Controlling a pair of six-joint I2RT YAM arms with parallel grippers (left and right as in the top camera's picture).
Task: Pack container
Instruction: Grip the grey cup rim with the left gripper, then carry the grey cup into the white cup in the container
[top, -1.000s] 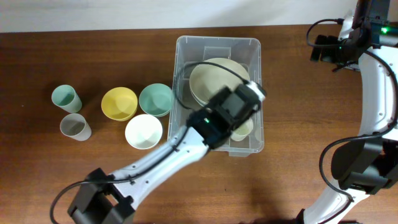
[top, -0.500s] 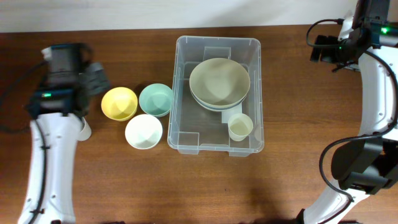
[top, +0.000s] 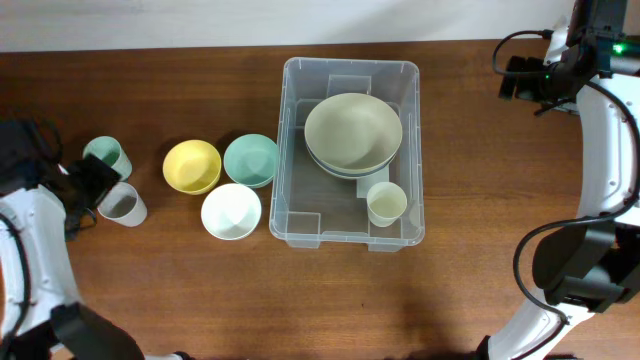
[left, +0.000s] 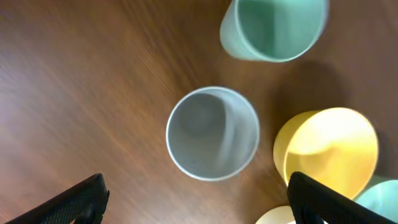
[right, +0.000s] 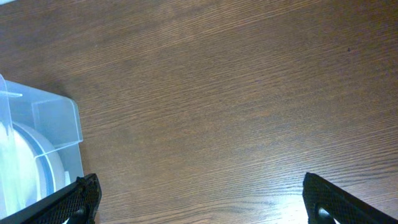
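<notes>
**Container sits mid-table, both pincers spread wide**

The container (top: 345, 75) is found at the centre of the wooden table (top: 470, 210), its long side running away from the robot. Inside it, a large beige bowl (top: 352, 132) is nested on a paler bowl (top: 335, 170) in the far half. A small cream cup (top: 386, 204) stands upright in the near right corner.

Over on the left, three bowls are grouped just beside the container: a yellow bowl (top: 191, 166), a teal bowl (top: 250, 160) and a white bowl (top: 231, 211). Further left, a green cup (top: 106, 155) and a grey cup (top: 122, 205) are set close together, both upright.

The left gripper (left: 196, 193) is held above that grey cup, fingers parted wide. Nothing is gripped, and the cup is seen from above between them, apart from both.

The right gripper (right: 199, 193) is parked over bare wood at the far right, its fingers also spread wide and nothing held. Only one corner of the container is caught at the left edge of its wrist view.
</notes>
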